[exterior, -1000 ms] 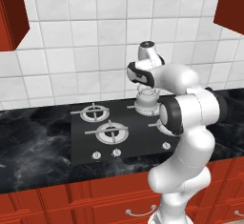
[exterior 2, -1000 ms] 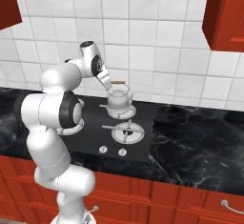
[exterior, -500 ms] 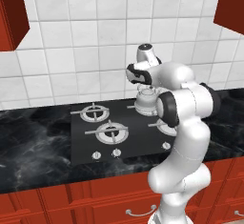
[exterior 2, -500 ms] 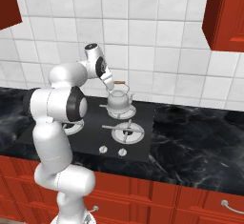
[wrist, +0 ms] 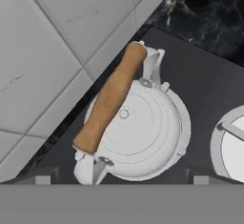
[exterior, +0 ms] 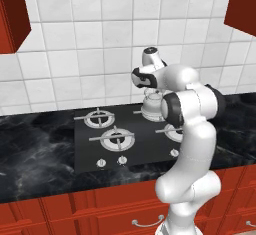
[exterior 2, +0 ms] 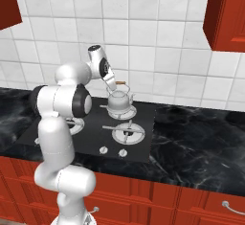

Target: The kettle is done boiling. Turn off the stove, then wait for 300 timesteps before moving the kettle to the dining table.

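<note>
Two fingers spread wide, gripper [exterior 2: 111, 84] above kettle [exterior 2: 118, 102]; we should centre over handle [wrist: 110, 97], descend straight, then clamp.

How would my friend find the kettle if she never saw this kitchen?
Look for the black stove set into the dark marble counter under the white tiled wall. On its back burner nearest the tiles, on the right half of the stove, sits the kettle. It is the only pot there: small, squat and silvery, with an orange-brown handle arching over its lid, and the robot's open gripper hangs just above it.
</note>
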